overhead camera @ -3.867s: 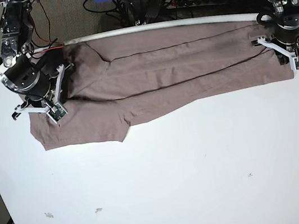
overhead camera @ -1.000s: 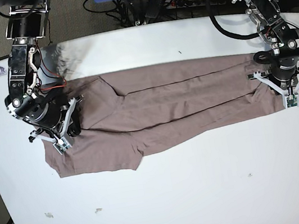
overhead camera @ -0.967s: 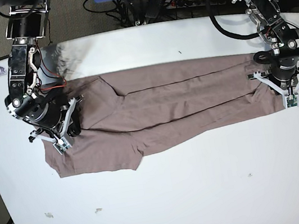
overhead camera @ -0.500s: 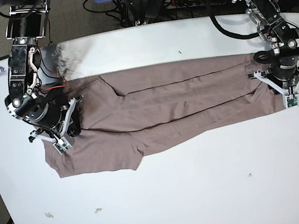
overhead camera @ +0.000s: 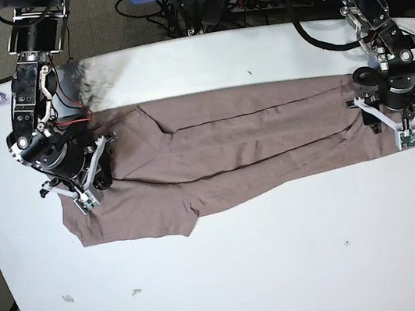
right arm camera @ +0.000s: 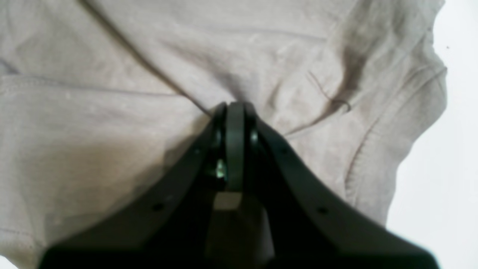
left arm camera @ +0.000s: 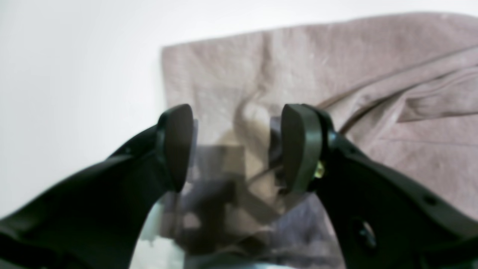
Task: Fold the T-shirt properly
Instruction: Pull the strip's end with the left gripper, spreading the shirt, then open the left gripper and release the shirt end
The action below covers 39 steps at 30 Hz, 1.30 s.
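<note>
The T-shirt (overhead camera: 223, 153) lies stretched sideways across the far half of the white table (overhead camera: 289, 269), folded lengthwise into a long band, one sleeve flap sticking out toward the near side at the base view's left end. Left gripper (left arm camera: 239, 144), on the base view's right, sits over the shirt's end w/ its jaws parted, black pads (left arm camera: 175, 145) clearly apart; a raised ridge of cloth stands in the gap btwn them, and neither pad is seen pressing on it, so nothing gripped there. That end's straight edge shows in the left wrist view w/ bare table beyond it. Right gripper (right arm camera: 234, 112), on the base view's left, has its jaws pressed tight together, tips down on the fabric, creases fanning out from the spot. Looks like a pinch of cloth, but can't tell for sure whether any fabric is caught btwn the pads. In the right wrist view the shirt's rounded, hemmed edge runs down the right side, bare table just past it
</note>
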Motion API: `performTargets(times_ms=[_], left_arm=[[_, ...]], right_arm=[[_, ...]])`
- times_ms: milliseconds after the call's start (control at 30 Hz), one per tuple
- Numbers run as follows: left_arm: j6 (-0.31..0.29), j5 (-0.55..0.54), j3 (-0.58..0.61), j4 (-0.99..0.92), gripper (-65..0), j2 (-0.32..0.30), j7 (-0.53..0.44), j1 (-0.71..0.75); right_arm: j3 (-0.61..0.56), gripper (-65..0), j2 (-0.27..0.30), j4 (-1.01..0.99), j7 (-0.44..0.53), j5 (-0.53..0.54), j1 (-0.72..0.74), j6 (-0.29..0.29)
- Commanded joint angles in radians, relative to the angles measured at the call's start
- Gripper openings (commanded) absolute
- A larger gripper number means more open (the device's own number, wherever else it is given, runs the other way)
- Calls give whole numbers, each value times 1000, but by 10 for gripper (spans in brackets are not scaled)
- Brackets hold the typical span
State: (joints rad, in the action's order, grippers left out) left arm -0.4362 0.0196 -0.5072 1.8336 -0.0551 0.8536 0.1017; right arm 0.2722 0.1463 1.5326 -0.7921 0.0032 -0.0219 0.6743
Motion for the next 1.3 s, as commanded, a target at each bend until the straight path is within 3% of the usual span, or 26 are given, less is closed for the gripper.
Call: performTargets(times_ms=[0, 233, 467, 667, 867, 1033, 1267], left_arm=[[6, -5, -3, 50, -284, -10, -20, -10], [6, -7, -6, 88, -285, -12, -20, -10], [3, -54, -109, 97, -281, -10, -20, -17], [-123, -215, -233, 97, -280, -24, -9, -12], [-218, -329, -298, 93, -279, -99, 123, -18], [-260, -419, -322, 93, -279, -133, 183, -18], [-262, -527, -342, 90, -277, -165, 250, -17]], right_arm=[[-1, -650, 8, -8, -72, -52, -6, -5], [-1, -650, 8, -8, -74, -52, -5, -5], [-1, -650, 8, -8, -74, -52, -6, -5], [-3, -650, 8, -8, -74, -52, -8, -5], [-4, -650, 9, -8, -74, -52, -8, -5], [-4, -650, 11, -8, -72, -52, -10, -5], [-6, -650, 11, -8, -74, -52, -10, -5]])
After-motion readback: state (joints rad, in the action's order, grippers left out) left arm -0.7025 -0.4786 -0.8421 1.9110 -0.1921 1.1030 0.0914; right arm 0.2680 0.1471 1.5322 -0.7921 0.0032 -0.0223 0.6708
